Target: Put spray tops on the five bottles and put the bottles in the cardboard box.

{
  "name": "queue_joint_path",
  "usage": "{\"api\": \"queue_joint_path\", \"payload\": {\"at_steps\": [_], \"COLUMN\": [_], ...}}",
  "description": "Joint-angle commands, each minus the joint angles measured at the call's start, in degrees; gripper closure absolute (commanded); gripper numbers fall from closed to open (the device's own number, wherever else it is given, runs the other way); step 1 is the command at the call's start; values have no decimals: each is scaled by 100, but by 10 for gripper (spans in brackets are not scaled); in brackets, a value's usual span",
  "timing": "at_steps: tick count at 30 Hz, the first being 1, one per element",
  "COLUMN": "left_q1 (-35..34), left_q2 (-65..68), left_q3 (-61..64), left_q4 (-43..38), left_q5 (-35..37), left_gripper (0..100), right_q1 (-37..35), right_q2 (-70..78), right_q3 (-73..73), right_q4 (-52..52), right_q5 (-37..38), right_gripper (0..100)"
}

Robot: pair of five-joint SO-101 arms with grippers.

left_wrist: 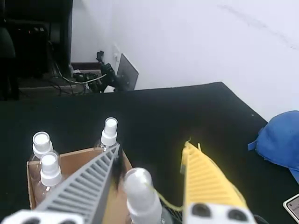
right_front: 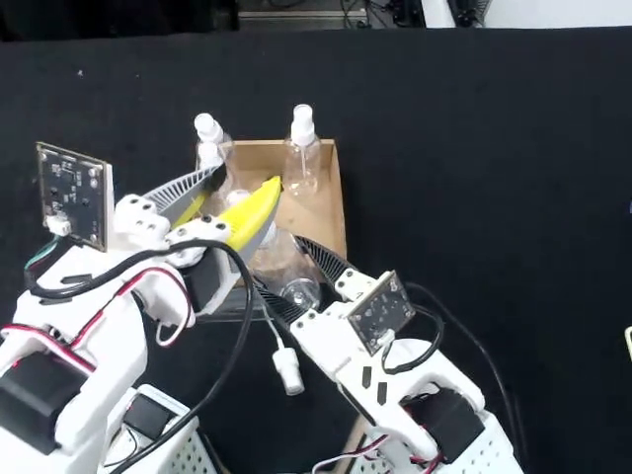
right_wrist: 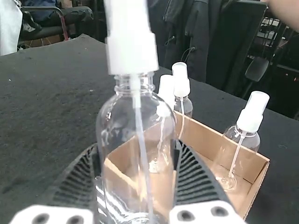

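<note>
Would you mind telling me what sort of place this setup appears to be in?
Probably a lab or workshop room rather than a home: a black-covered table, loose cables on the floor by a white wall, and an office chair with dark jackets hanging behind.

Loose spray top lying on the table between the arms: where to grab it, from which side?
I'd take the spray top across its thick white head, straight down from above: it lies on its side on the table, and its thin tube, trailing toward the cardboard box, looks too slender to pinch. Close crosswise to the tube. Right tool is shut on a bottle.
</note>
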Motion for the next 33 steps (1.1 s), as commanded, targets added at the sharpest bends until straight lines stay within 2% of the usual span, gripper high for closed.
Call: {"api": "queue_joint_path", "payload": {"at_steps": [1,7,14,18,21,25,29,33], "left_q1": [13,-884,-2589,-3609,-4048,-4374,-4664,-4848], "left_q2": [-70,-70,-9,0,0,-62,-62,-70], "left_q3": [-251,-347,-778,-22,927,2519,4013,5121], "left_q4": [18,-26,-26,-35,-132,-1108,-2532,-3534], "left_q5": [44,35,18,53,53,44,18,9], "left_gripper": [809,809,809,809,809,825,980,928], "right_q1": [-70,-62,0,633,1310,2198,2919,3824], "right_q2": [-119,-163,-127,-163,-163,-119,-119,-101], "right_q3": [-40,-40,-40,-127,-277,-409,-435,-426], "right_q4": [-193,-193,-193,-193,-193,-229,-299,-615], "right_q5": [-26,-26,-26,-158,-527,-624,-624,-580], "right_gripper": [988,988,988,988,988,988,988,988]}}
